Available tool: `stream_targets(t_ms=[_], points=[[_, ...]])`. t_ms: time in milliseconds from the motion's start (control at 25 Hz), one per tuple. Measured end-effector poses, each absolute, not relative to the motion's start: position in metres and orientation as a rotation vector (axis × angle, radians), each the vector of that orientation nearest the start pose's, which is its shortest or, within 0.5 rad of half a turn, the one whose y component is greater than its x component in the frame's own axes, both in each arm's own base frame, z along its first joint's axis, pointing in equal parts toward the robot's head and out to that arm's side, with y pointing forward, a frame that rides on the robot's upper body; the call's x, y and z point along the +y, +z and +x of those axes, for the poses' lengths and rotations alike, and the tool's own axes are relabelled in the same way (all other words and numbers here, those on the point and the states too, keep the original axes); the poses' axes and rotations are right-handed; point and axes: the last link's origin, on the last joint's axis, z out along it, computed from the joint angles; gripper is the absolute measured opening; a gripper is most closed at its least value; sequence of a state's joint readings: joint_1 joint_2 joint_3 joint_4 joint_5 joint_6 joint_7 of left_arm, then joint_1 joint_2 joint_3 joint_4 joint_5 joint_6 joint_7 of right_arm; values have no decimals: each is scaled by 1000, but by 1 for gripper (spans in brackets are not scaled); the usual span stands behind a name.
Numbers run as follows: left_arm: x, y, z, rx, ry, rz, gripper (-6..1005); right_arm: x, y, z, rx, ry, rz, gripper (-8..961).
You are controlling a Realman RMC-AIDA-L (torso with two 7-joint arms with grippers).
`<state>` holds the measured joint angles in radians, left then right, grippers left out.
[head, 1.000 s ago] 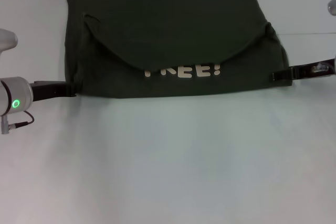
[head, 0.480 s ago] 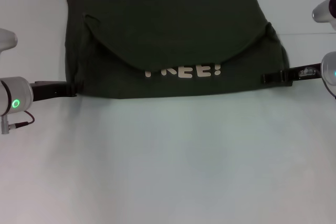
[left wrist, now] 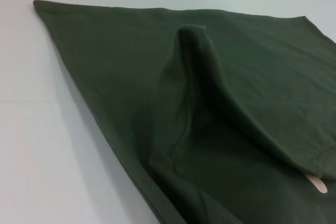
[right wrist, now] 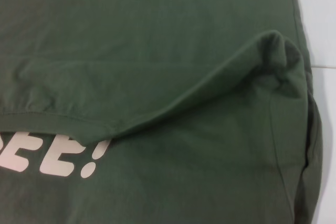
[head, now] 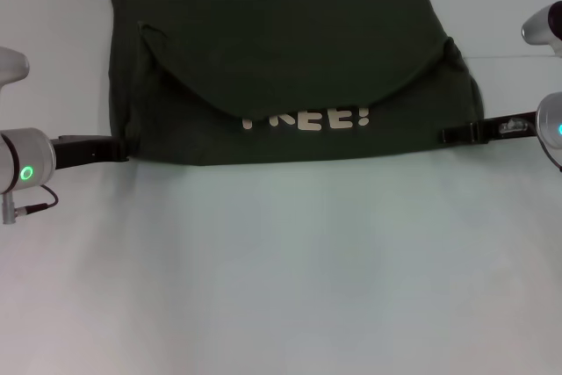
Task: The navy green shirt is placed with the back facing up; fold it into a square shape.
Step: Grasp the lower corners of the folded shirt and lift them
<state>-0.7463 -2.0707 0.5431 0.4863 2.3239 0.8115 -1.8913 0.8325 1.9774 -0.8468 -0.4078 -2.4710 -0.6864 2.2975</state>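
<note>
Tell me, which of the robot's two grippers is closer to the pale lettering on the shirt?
The right gripper: it sits at the shirt's near right corner, just beside the lettering. The left gripper is at the near left corner, farther from the letters.

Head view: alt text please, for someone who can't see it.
A navy green shirt lies partly folded on a white table, pale lettering showing under a curved flap. The left gripper and right gripper reach its near corners.

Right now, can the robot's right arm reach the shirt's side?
Probably yes. The right gripper already sits at the right edge of the shirt, low on the table, and nothing lies between them.
</note>
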Motion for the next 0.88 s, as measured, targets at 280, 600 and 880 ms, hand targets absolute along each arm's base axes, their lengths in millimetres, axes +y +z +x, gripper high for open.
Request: stream_targets(t_ms=[280, 600, 880], points=[[424, -2, -300, -1206, -294, -2086, 16, 449, 7, 298, 1256, 33, -2005, 828], [425, -2, -300, -1202, -293, -2087, 16, 448, 8, 300, 1264, 40, -1996, 527], [425, -1, -300, -1200, -294, -2085, 16, 447, 7, 301, 1268, 41, -1996, 231]])
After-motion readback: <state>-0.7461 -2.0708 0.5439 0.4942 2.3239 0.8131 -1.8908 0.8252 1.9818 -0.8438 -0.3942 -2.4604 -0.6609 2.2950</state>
